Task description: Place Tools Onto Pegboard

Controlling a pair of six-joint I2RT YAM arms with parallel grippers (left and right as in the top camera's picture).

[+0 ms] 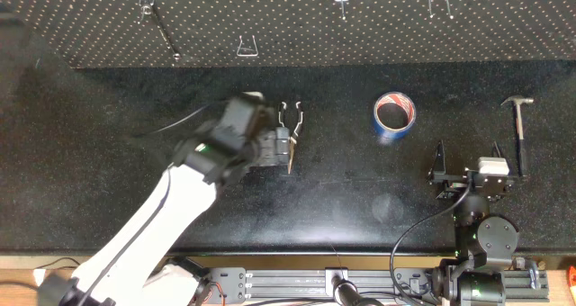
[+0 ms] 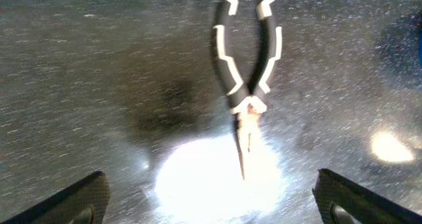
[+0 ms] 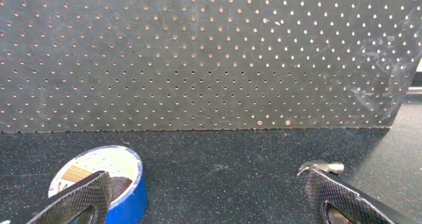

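STEP: pick up pliers (image 2: 245, 72) from counter (image 1: 342, 166) | LEFT HAND (image 2: 211, 201): fingers apart, poised over pliers, no contact | NEXT: descend, clamp handles, carry to pegboard (image 1: 378, 31)

Overhead, looking down on surface (image 1: 342, 189) and pegboard (image 1: 297, 18); left wrist close over pliers (image 2: 245, 72); right wrist low, facing pegboard, sharing tape (image 3: 134, 190) and hammer (image 3: 321, 167) with overhead
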